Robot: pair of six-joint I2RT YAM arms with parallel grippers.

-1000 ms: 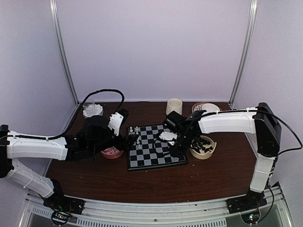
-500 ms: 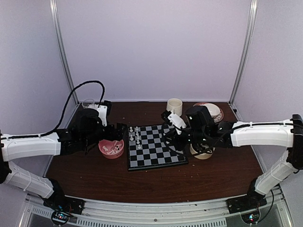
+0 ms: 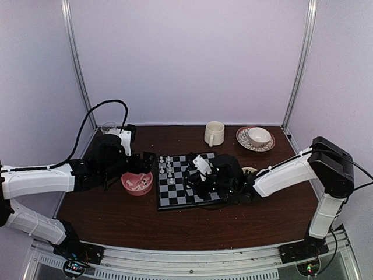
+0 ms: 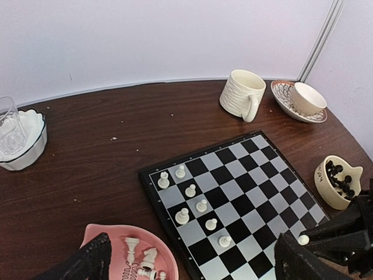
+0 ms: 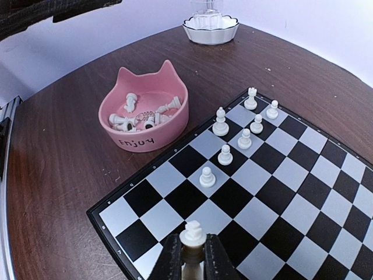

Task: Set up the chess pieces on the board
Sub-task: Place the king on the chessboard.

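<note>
White piece gripped over the board
A small white plastic chess piece (image 5: 192,236) is pinched by the right gripper (image 5: 191,259) at lower centre, over the black-and-grey checkered board (image 5: 280,192), long axis along the fingers, head up-frame. The left gripper (image 4: 192,248) is spread wide.

The board (image 4: 250,192) lies on the table (image 4: 116,134), with seven white chess pieces (image 4: 190,191) upright along its left edge. A pink bowl (image 4: 113,233) of white pieces sits just beside that edge. A white bowl (image 4: 29,149) with a glass (image 4: 9,125) is at the table's left edge. A cream mug (image 4: 242,93) and a cup (image 4: 307,96) on a saucer (image 4: 282,96) stand far right. A cream bowl (image 4: 323,181) of black pieces (image 4: 341,181) sits near the board's right corner. The left tool (image 4: 192,256) gapes wide.
</note>
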